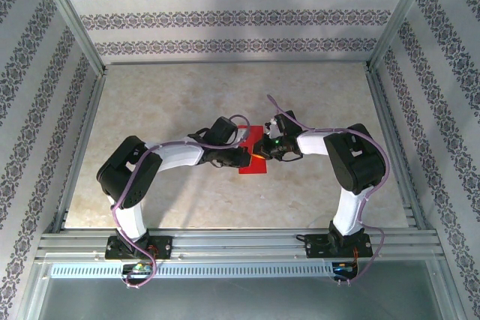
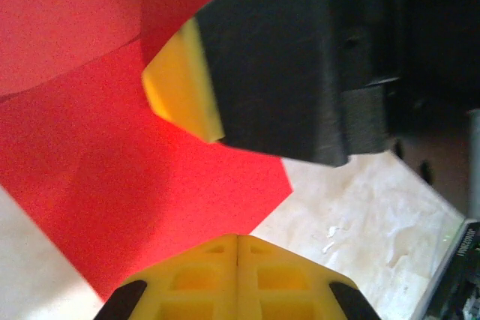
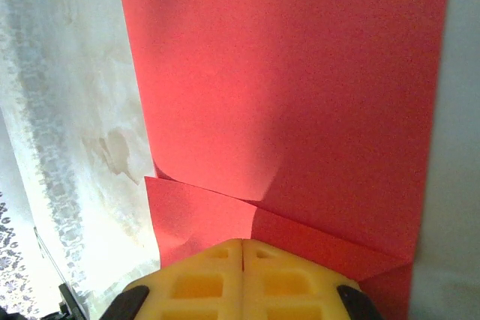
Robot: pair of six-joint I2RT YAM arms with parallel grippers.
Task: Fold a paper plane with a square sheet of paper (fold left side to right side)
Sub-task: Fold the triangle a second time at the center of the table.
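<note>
Now both my grippers are closed, their yellow fingers pressed together with nothing visibly pinched between them. My left gripper (image 2: 238, 249) and my right gripper (image 3: 244, 249) sit tip to tip over the square sheet of paper (image 3: 300, 88), which lies bright red at the middle of the table (image 1: 187, 95), one folded edge just under my right fingertips.

This is a robotics lab test cell: a boxed-in bay framed by bare aluminium posts (image 1: 71, 16), with panels of striped, patterned wallpaper (image 1: 225, 16) as its left, right and far walls around a marble-look surface (image 1: 187, 207). Along the near edge a slotted aluminium rail (image 1: 240, 241) carries two bolted-down robot arms, the left arm (image 1: 172, 157) and the right arm (image 1: 352, 159), beside a perforated cable duct (image 1: 195, 269).
</note>
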